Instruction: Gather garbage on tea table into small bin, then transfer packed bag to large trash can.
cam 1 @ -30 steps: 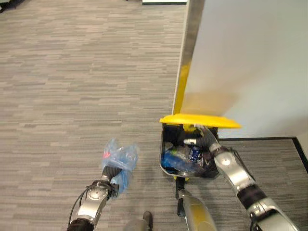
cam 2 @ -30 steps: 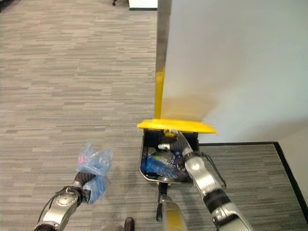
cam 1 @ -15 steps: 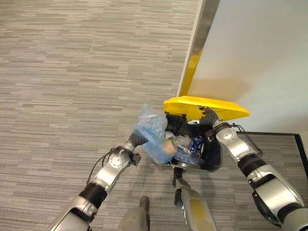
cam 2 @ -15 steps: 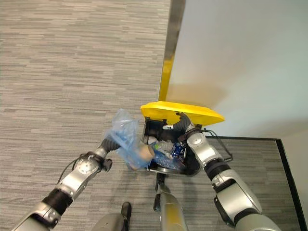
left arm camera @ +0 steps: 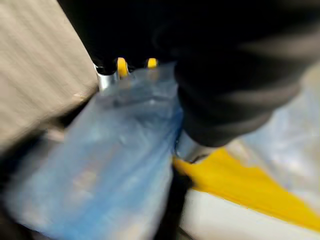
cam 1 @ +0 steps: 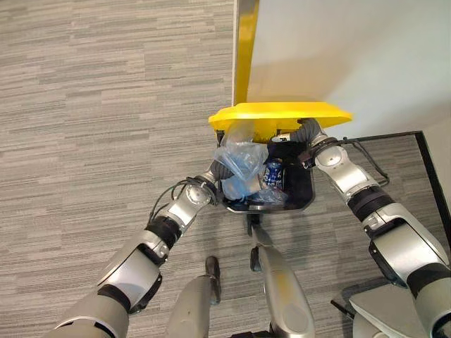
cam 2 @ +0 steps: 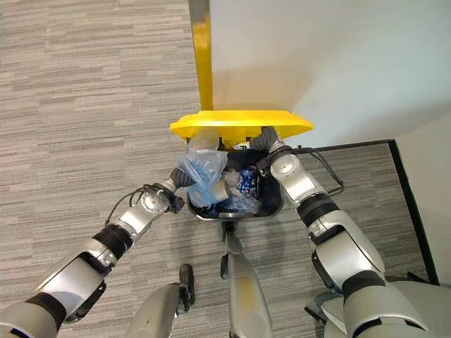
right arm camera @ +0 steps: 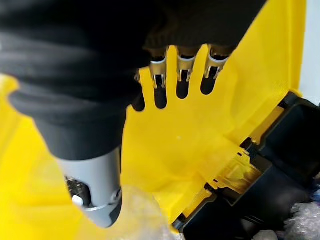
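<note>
A black large trash can (cam 1: pixel 304 194) stands on the carpet with its yellow lid (cam 1: pixel 282 113) raised. My right hand (cam 2: pixel 268 141) reaches under the lid, its straight fingers (right arm camera: pixel 182 75) pressed flat against the yellow underside (right arm camera: pixel 200 130). My left hand (cam 1: pixel 213 172) is shut on the neck of a blue translucent garbage bag (cam 1: pixel 243 160). The bag hangs over the left part of the can's opening, just below the lid, and appears close up in the left wrist view (left arm camera: pixel 100 165). Inside the can lie a blue drink can (cam 1: pixel 273 172) and other clear wrappers.
A white wall panel (cam 1: pixel 338 49) with a yellow edge strip (cam 1: pixel 246 49) rises right behind the can. Grey striped carpet (cam 1: pixel 106 105) spreads to the left. A black floor border (cam 1: pixel 426 151) runs at the right, with a thin cable looping from my right wrist beside the can.
My left hand has swung the blue bag from the floor side left of the can to over its opening. The right hand still props the lid. The camera has shifted.
</note>
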